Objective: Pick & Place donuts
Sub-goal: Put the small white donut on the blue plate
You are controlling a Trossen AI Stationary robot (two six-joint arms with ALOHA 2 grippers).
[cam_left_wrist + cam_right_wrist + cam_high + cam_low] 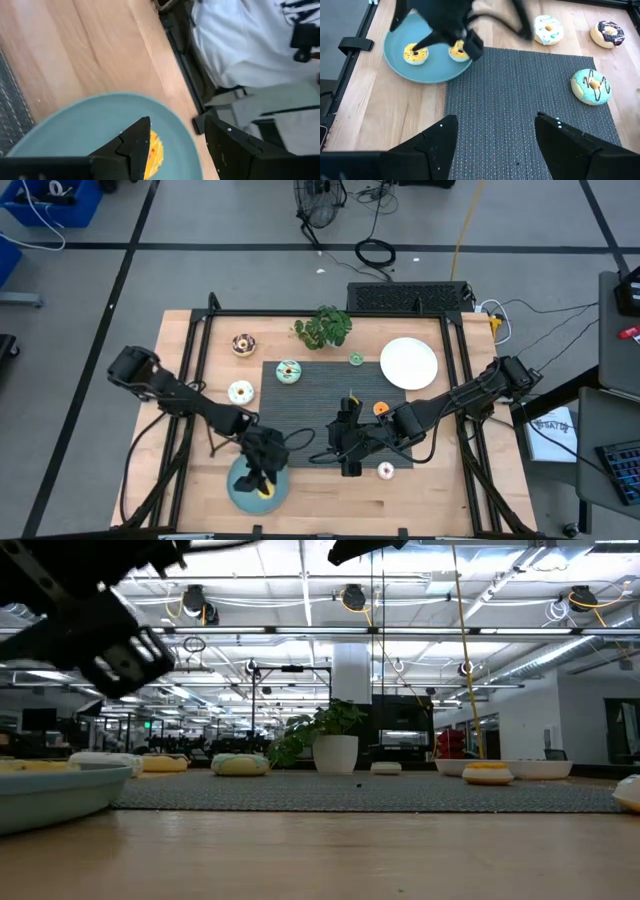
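The teal plate (240,492) lies near the table's near edge, and two yellow-iced donuts rest flat on it (416,53) (458,52). My left gripper (263,472) hangs open just over the plate. In the left wrist view one yellow donut (155,150) shows beside one finger (132,145). My right gripper (346,448) is open and empty above the dark mat (320,415). Other donuts lie flat: brown (244,343), teal (289,371), white (240,391), small green (356,359), orange (381,408), white (386,470). My left gripper comes at the plate from above with its fingers spread. One finger shows right at the rim of a yellow donut (156,142) that lies flat on the plate. That finger hides the place where they would meet, so I cannot tell whether it touches the donut.
A white plate (409,363) sits toward the table's far right, and a potted plant (322,328) stands at the mat's far edge. Bare wood (330,505) runs along the near edge between the plate and the white donut. A black frame borders the table.
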